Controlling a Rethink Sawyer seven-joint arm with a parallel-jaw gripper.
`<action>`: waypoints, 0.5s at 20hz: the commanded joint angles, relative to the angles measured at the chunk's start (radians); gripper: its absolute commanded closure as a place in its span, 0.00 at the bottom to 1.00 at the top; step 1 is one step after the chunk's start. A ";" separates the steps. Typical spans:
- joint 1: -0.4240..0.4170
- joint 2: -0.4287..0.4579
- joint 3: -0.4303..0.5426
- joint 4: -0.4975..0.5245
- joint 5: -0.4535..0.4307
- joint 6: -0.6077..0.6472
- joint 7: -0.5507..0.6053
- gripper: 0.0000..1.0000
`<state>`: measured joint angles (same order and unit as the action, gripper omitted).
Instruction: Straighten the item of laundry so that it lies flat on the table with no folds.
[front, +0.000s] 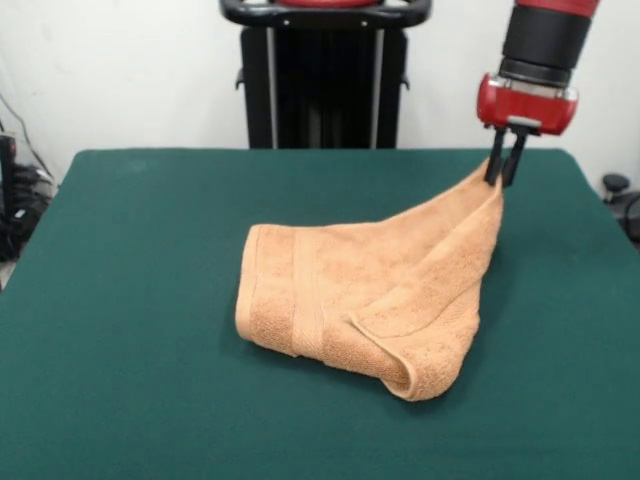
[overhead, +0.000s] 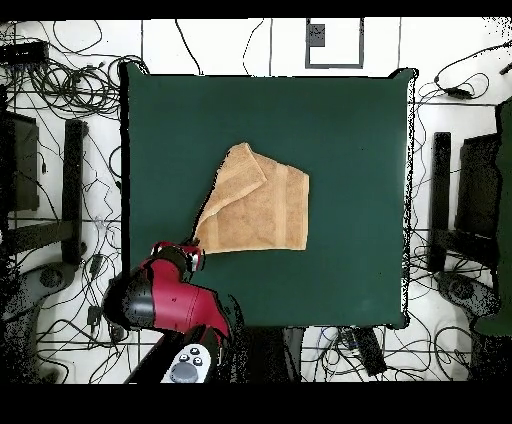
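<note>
The arm reached down, and its gripper pinched one corner of the towel, lifting it while the rest lay folded on the table.

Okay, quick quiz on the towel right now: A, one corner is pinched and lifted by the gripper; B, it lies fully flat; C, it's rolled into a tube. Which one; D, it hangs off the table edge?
A: the gripper is shut on one corner of the towel, lifting it off the table while the rest lies folded.
</note>
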<state>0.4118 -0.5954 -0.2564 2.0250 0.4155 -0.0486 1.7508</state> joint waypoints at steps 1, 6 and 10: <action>0.027 0.032 -0.003 -0.085 0.108 0.107 0.255 1.00; 0.065 0.061 -0.032 -0.118 0.158 0.130 0.260 1.00; 0.088 0.086 -0.044 -0.145 0.193 0.144 0.264 1.00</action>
<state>0.4542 -0.5517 -0.3069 1.9938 0.5086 -0.0302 1.7510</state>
